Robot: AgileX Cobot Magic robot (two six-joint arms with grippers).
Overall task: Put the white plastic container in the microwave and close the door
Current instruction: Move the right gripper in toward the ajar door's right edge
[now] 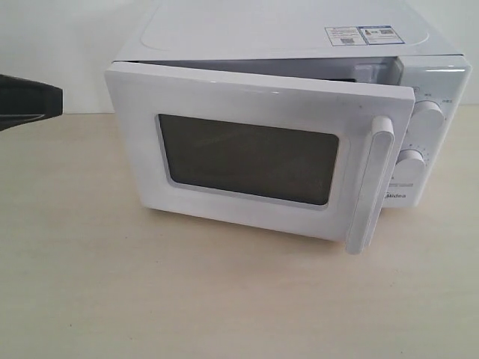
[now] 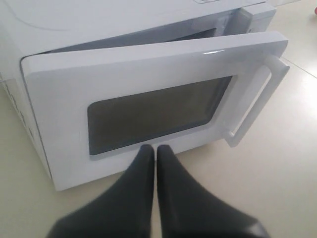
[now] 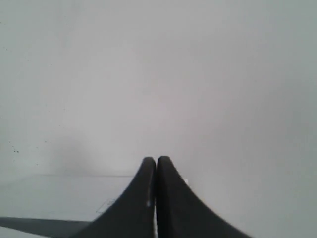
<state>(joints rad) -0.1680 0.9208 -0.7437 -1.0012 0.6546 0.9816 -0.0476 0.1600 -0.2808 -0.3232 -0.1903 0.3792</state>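
The white microwave (image 1: 299,37) stands at the back of the table, two round dials (image 1: 428,116) on its right. Its door (image 1: 254,161) with a dark window is swung nearly to, a gap still showing along the top; the tall white handle (image 1: 370,183) is at its right end. The white plastic container is hidden from every view. My left gripper (image 2: 155,148) is shut and empty, its tips high above the table, well clear of the door. A dark part of the left arm (image 1: 30,99) shows at the exterior view's left edge. My right gripper (image 3: 156,159) is shut, facing a blank pale wall.
The pale wooden table (image 1: 224,299) spreads in front of and beside the microwave. Stickers (image 1: 361,34) lie on the microwave's top. A white wall stands behind.
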